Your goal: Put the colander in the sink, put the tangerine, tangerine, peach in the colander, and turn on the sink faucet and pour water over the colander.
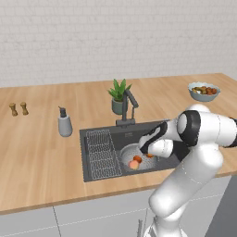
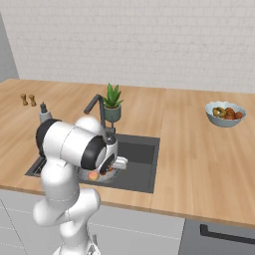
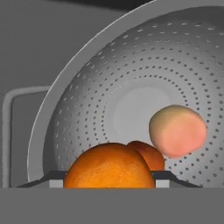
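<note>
Orange tangerine (image 3: pixel 109 166) grasped in the fingers (image 3: pixel 109 177) above the colander (image 3: pixel 131 70), beyond it the peach (image 3: pixel 178 130) and second tangerine (image 3: pixel 151 155); faucet (image 1: pixel 129 107) untouched.

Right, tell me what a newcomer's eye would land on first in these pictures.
First the white arm bent low over the sink, its gripper down at the colander in the basin. Next, in the hand view, a bright orange tangerine sits between the fingertips, with a second tangerine and the paler peach lying in the perforated bowl. Then the dark faucet behind the sink, no water running from it.
</note>
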